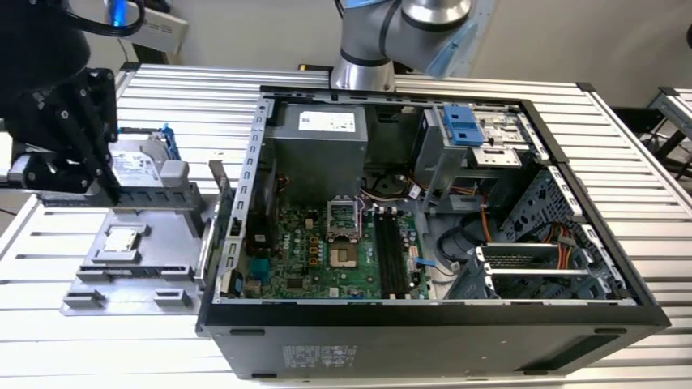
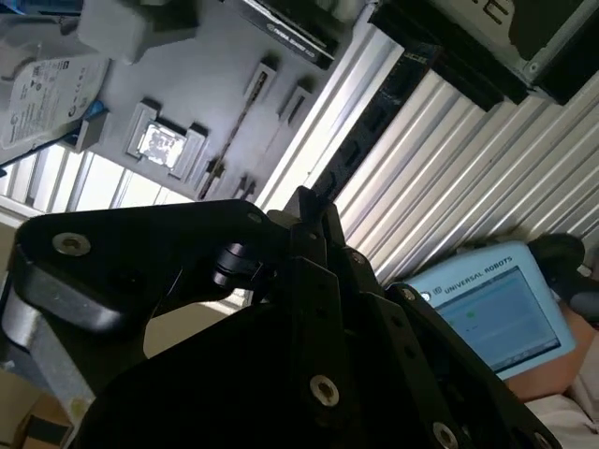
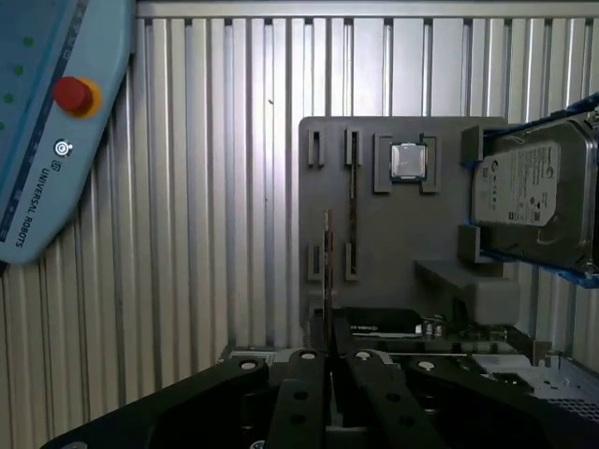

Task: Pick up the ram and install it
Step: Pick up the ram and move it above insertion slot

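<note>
You have fingers (image 3: 304, 393) clamped on ram (image 3: 327, 271), edge-on over tray (image 3: 393, 243) near counter (image 1: 108, 340) edge at exterior view's left; CPU (image 3: 409, 161), drive (image 3: 529, 196) sit in tray.

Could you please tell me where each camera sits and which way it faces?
Exterior view: off the arm, looking down into the open computer case; arm and gripper show.
First wrist view: on the wrist, looking past the gripper, shut on the ram, at the grey tray.
Second wrist view: on the wrist, looking over the gripper's linkage at the tray and a teach pendant.
All three share the tray.
</note>
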`<control>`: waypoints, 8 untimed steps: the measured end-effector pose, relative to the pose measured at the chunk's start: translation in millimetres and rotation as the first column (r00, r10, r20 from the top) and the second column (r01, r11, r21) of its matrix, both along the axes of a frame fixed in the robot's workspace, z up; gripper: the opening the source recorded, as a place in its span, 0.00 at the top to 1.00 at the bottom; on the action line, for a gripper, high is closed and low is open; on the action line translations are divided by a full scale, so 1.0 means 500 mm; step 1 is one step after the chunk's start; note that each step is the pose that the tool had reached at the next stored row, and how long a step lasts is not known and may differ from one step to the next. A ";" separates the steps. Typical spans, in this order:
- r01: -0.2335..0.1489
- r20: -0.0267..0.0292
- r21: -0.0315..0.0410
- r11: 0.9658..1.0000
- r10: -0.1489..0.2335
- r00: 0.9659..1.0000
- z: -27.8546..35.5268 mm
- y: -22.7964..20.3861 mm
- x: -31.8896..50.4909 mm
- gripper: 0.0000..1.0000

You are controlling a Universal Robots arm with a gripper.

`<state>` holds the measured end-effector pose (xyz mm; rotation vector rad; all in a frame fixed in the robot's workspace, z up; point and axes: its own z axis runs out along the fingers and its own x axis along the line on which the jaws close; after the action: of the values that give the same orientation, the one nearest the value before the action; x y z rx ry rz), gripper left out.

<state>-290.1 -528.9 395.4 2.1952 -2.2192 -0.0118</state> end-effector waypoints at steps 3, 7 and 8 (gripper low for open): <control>0.001 0.000 0.000 1.000 -0.001 1.000 0.000 0.0000 0.019 1.00; 0.002 0.000 0.000 1.000 -0.002 1.000 0.000 0.0000 0.044 1.00; 0.002 0.000 0.000 1.000 -0.002 1.000 0.000 0.0001 0.050 1.00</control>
<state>-265.2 -528.8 395.5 2.1930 -2.2212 -0.0119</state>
